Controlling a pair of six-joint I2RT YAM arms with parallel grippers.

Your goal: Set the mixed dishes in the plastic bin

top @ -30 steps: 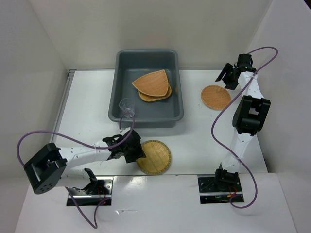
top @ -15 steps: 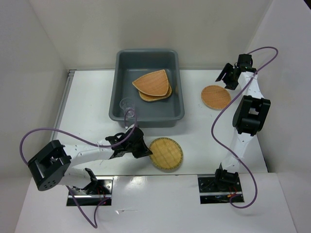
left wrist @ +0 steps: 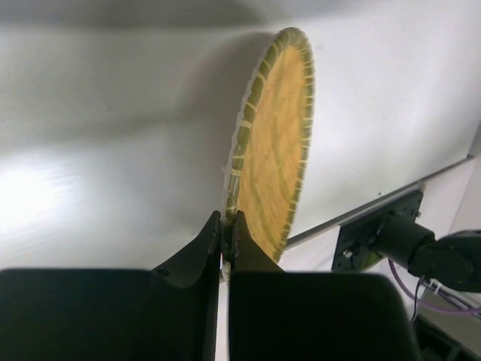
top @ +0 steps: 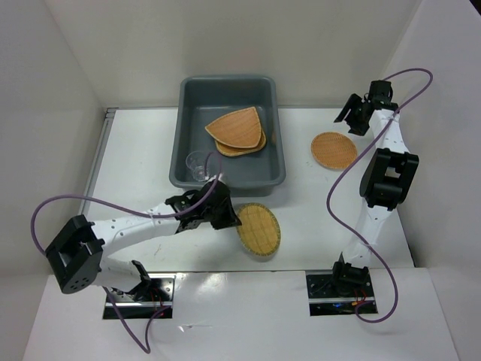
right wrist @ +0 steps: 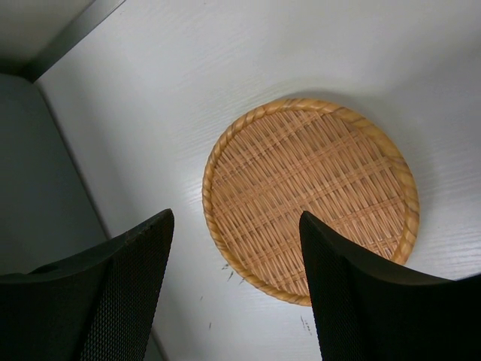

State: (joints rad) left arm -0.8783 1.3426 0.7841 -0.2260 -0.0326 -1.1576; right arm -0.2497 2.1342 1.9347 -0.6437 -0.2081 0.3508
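Note:
My left gripper (top: 230, 219) is shut on the rim of a round woven plate (top: 259, 229). The plate is tipped up steeply on edge just in front of the dark grey plastic bin (top: 225, 184). In the left wrist view the jaws (left wrist: 228, 222) pinch the edge of that plate (left wrist: 274, 143). A fan-shaped plate (top: 239, 126) lies in the bin on top of another plate (top: 248, 147). A clear cup (top: 197, 162) stands at the bin's near-left corner. My right gripper (top: 352, 120) hangs open above the far edge of a second round plate (top: 334, 149), which shows flat on the table between its fingers (right wrist: 237, 218).
The white table (top: 135, 165) has walls at the left, back and right. A purple cable (top: 90, 201) loops over the left arm and another (top: 338, 188) beside the right arm. The arm bases (top: 338, 282) sit at the near edge.
My left gripper closed on the near round plate's rim, lifted it onto its edge and carried it right, toward the bin. The right arm barely moved.

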